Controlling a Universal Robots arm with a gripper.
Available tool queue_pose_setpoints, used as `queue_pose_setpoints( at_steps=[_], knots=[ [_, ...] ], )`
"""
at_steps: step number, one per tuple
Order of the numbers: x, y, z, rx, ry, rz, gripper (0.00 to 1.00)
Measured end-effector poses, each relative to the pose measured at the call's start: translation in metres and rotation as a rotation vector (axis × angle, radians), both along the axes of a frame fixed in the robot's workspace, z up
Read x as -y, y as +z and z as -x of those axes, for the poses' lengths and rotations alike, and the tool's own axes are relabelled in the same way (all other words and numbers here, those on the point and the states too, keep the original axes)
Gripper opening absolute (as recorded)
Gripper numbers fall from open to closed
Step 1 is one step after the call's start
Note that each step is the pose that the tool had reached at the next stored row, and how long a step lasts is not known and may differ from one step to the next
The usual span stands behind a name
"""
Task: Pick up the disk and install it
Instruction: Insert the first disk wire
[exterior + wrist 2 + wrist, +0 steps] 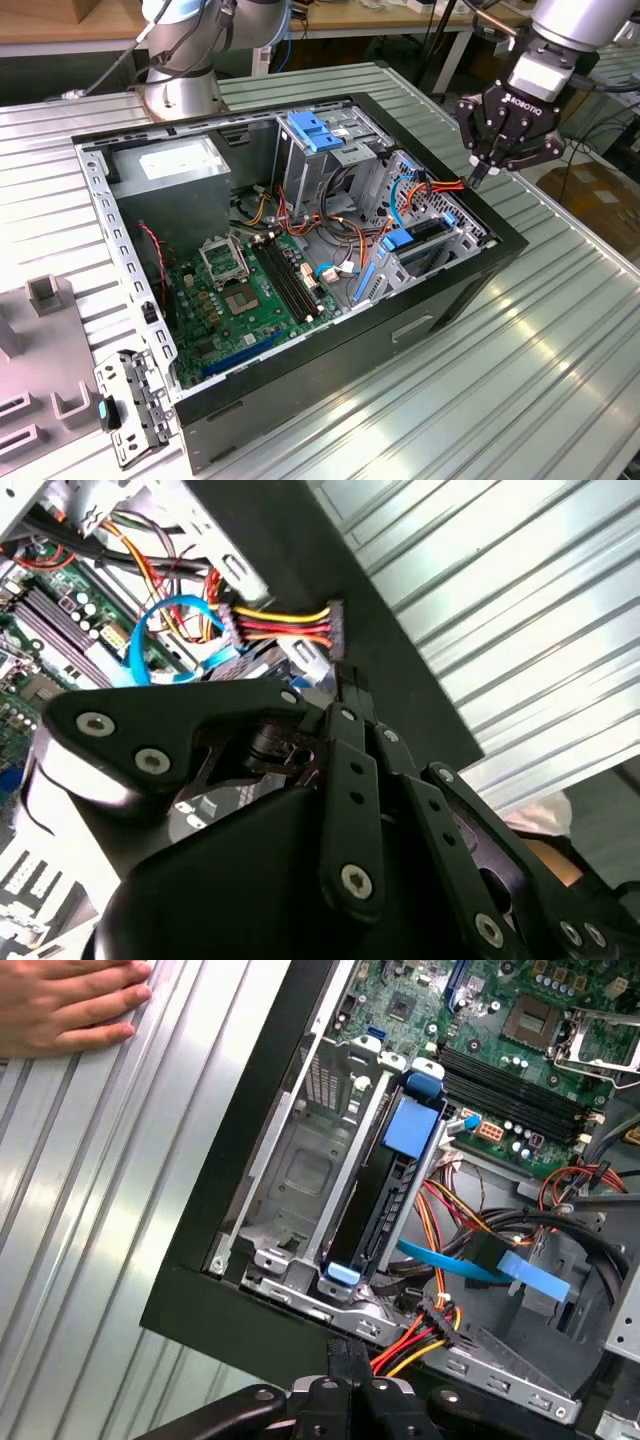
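Note:
The disk point(426, 231) stands on edge in the metal drive cage at the open computer case's corner on the exterior view's right. Its dark body point(377, 1218) sits between blue rails, with a blue tab at each end. My gripper point(480, 178) hangs just above the case's black rim beside that cage. Its fingers are shut together with nothing between them. In both wrist views the fingertips point(347, 1356) meet close to a black power connector point(333, 630) on red, yellow and black wires. The gripper point(346, 687) does not touch the disk.
A person's hand point(62, 1004) rests flat on the ribbed metal table outside the case. A thin blue cable point(447, 1263) loops beside the cage. A paler blue bracket point(314, 131) tops the rear bays. The motherboard point(250, 290) covers part of the case floor, and grey fixtures point(45, 295) sit at the exterior view's left.

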State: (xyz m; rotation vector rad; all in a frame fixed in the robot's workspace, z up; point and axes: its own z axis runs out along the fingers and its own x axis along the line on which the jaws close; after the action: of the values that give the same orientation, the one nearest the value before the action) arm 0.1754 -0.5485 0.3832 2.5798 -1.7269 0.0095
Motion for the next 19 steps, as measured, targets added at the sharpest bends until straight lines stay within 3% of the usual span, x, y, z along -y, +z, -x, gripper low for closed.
queue_pose_setpoints(
  at_steps=[1, 4, 5, 8, 10, 13, 15, 19],
  knots=[
    [-0.0001, -0.0002, -0.0013, 0.0000, 0.014, 0.0000, 0.11],
    [0.0000, -0.0014, -0.0015, 0.0001, 0.112, 0.0002, 0.11],
    [0.0000, -0.0014, -0.0016, 0.0000, 0.128, 0.0002, 0.11],
    [-0.0013, -0.0017, -0.0034, 0.0000, 0.151, 0.0000, 0.11],
    [-0.0026, -0.0017, -0.0054, 0.0000, 0.161, 0.0001, 0.24],
    [-0.0060, -0.0020, -0.0073, 0.0000, 0.177, 0.0001, 0.24],
    [-0.0066, -0.0025, -0.0074, 0.0000, 0.231, -0.0001, 0.24],
    [-0.0105, -0.0035, -0.0073, 0.0000, 0.282, 0.0001, 0.24]
  ],
)
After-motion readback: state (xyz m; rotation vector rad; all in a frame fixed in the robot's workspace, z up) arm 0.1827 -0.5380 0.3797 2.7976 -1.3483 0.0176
